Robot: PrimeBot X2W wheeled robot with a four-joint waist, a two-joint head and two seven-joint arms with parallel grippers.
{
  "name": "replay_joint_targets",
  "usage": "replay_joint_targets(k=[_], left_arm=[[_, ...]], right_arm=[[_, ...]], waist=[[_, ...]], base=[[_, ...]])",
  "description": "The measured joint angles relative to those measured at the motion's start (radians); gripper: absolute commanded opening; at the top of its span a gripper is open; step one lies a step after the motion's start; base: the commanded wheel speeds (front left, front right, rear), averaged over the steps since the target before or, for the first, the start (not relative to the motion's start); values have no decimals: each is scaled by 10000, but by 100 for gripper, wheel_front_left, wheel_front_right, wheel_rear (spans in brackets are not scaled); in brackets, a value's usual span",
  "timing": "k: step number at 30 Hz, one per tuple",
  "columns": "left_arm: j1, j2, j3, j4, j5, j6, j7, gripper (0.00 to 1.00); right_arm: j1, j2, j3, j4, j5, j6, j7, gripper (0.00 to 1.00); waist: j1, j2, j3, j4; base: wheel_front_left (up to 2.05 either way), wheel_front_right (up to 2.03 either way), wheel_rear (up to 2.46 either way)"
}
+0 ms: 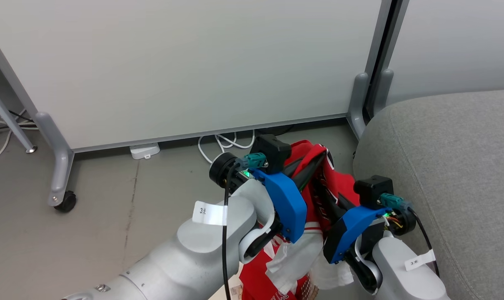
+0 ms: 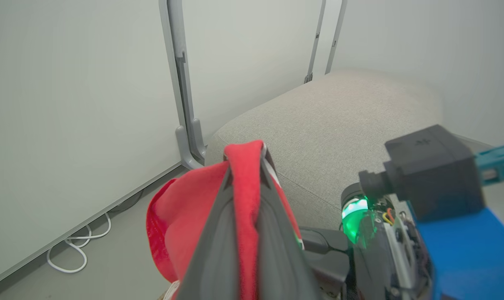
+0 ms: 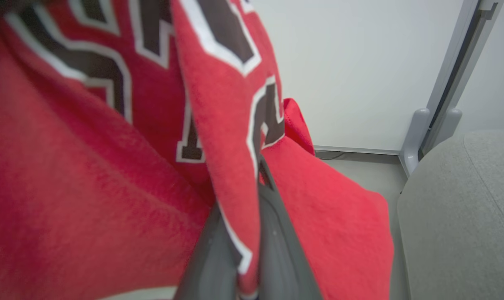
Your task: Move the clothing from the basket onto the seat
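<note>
Now I have my left gripper [image 2: 244,163] and right gripper [image 3: 254,208] both clenched on the red clothing [image 1: 339,185], held bunched just left of the grey seat [image 1: 452,166], a white panel [image 1: 193,62] beyond that seat.

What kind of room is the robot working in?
Probably a lab or office corner, not a home: white rolling partition panels wall it off, loose cables lie on the grey floor, and a grey seat stands nearby.
</note>
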Motion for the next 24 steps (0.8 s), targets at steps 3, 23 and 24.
replay_joint_targets(k=[3, 23, 24], left_arm=[[0, -2, -35, 27, -40, -4, -19, 0], [3, -2, -242, 253, -203, -35, -226, 100], [8, -2, -247, 274, -201, -31, -261, 100]], right_arm=[[-38, 0, 25, 48, 42, 0, -33, 0], [-103, 0, 19, 198, 56, 0, -73, 0], [-103, 0, 13, 196, 56, 0, -75, 0]], waist=[[1, 0, -3, -15], [0, 0, -87, -100], [0, 0, -90, -99]], base=[[0, 0, 0], [0, 0, 0], [0, 0, 0]])
